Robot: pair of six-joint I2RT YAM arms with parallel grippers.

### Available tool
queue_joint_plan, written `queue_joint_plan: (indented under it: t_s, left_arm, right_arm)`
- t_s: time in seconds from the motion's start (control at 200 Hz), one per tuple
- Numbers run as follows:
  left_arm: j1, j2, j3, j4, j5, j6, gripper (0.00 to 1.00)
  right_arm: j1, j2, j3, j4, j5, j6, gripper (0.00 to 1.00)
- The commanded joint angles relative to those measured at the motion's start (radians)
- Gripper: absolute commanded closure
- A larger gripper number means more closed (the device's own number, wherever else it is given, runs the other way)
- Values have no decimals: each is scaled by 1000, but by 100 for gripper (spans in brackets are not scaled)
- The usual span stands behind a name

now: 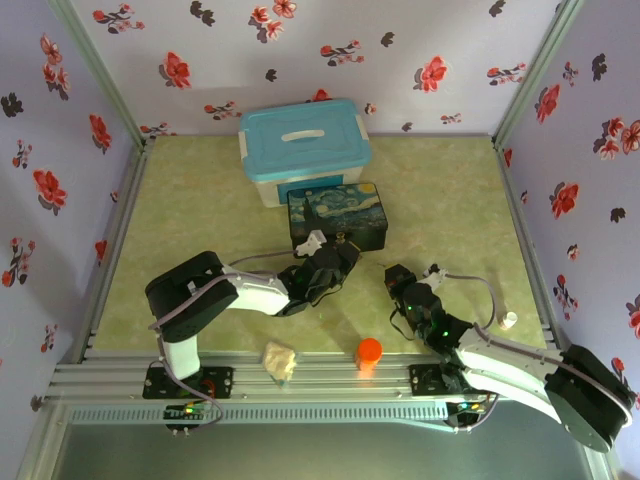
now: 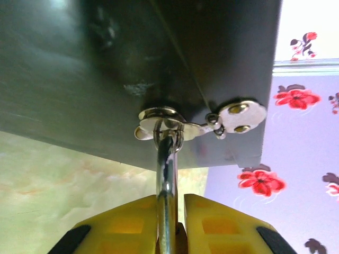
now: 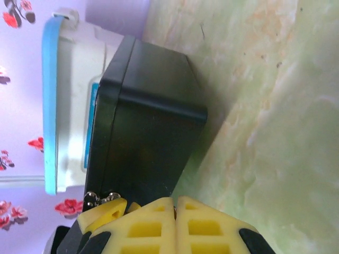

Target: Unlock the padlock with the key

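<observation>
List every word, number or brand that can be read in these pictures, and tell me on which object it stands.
No text can be read in any view.
Blue label on the front of the white plastic storage box with a blue lid: too blurred to read.
Dark tin box with a painted night-sky lid: a picture, no legible words.
Small orange cylinder: no print visible.

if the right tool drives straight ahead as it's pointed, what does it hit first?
Probably the black tin box: the shut right tool points at its near wall, with nothing between them in the wrist view. The gap is hard to judge.
</observation>
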Motion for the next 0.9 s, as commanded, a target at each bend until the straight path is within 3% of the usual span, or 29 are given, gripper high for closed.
queue_joint_plan:
  t_s: [0.0,0.23,0.485,0.895]
  left_arm:
    - [1,20,63,76,-57,-44,100]
    - [-6,63,134,49,-71,-110,100]
    - [-9,76,148,54,-77,-133,100]
    - [-11,87,144,76,-73,-131,100]
  right_arm:
    - [22,27,35,74,124,18,100]
    - [27,87,96,78,164,-30,100]
    - [27,244,102,230,163,-32,100]
    - [31,309,124,267,139,-42,100]
